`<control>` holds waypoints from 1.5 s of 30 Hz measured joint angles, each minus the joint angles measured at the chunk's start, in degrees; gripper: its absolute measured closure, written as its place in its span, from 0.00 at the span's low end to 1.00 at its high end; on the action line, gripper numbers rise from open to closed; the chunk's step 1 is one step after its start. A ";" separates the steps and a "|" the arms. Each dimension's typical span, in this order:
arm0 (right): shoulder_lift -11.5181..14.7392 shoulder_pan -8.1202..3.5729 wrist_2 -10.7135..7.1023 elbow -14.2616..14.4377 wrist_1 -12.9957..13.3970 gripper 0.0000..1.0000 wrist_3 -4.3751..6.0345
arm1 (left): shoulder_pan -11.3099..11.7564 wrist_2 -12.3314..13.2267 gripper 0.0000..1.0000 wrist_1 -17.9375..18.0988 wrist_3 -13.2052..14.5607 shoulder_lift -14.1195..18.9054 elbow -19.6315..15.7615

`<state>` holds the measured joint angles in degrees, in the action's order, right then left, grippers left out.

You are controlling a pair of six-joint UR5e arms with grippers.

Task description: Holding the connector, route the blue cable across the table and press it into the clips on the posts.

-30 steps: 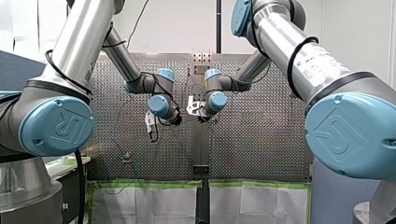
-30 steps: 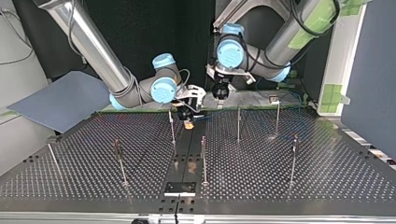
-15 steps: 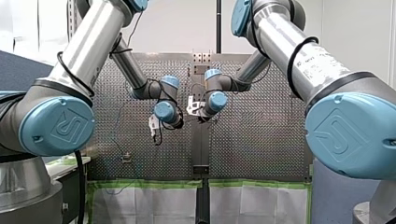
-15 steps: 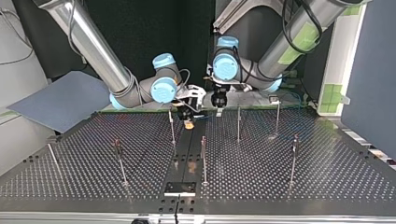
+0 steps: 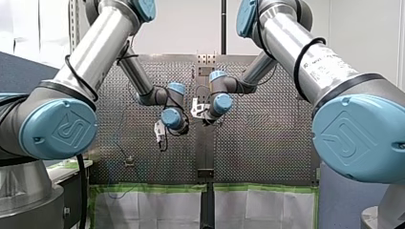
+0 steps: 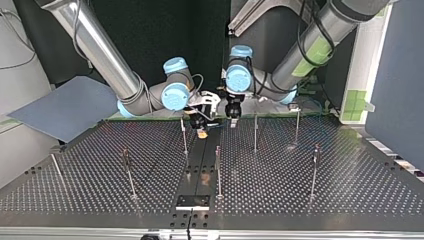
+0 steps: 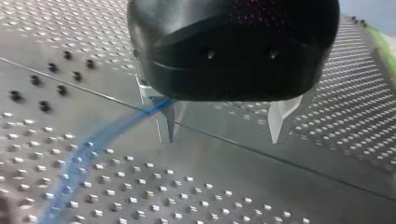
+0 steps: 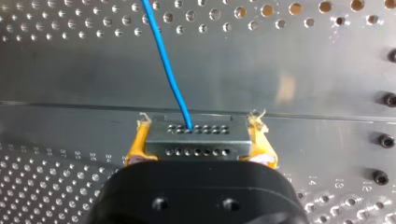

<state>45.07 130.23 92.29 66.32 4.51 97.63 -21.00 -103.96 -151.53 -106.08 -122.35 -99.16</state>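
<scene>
Clenching grey perforated metal connector [image 8: 196, 138]: my right claw [image 8: 201, 145]. From the connector, thin blue cable [image 8: 167, 60] runs straight ahead, beside my released left claw [image 7: 223, 129].

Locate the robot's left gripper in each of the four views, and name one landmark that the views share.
Front view: the left gripper hangs just left of centre, beside the table's plain middle strip.
Top view: just right of centre, right of the strip's far end.
Left wrist view: the camera's own gripper, open, over the strip.
Right wrist view: not in it; the strip lies under the connector.
Shared landmark: the strip.
</scene>
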 joint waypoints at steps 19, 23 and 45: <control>-0.01 -0.02 -0.02 0.00 0.07 1.00 0.03 | -0.43 -2.10 0.87 -0.79 0.61 -2.78 1.96; -0.01 -0.02 -0.14 0.00 0.06 1.00 -0.07 | -0.49 -3.43 1.00 -0.77 0.98 -2.76 2.30; 6.03 -0.17 -0.49 0.39 -4.19 1.00 -0.48 | -1.61 -7.70 1.00 -7.52 1.28 3.58 4.04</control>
<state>51.09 130.06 91.80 66.71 0.32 97.15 -22.61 -111.66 -159.05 -104.80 -118.76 -95.12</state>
